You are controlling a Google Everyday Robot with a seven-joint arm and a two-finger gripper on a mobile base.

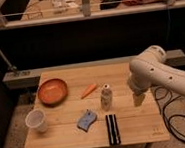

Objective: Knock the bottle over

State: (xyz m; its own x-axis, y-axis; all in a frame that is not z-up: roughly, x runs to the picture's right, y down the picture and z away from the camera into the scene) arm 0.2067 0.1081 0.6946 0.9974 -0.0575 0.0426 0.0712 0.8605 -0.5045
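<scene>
The bottle is small, slim and pale, with a narrower neck. It stands upright near the middle of the wooden table. My gripper hangs below the white arm at the table's right side, a short way to the right of the bottle and apart from it. It holds nothing that I can see.
An orange bowl sits at the back left, a translucent white cup at the front left. An orange carrot-like piece lies behind the bottle. A blue cloth and a black striped bar lie in front of it. Cables trail on the floor at the right.
</scene>
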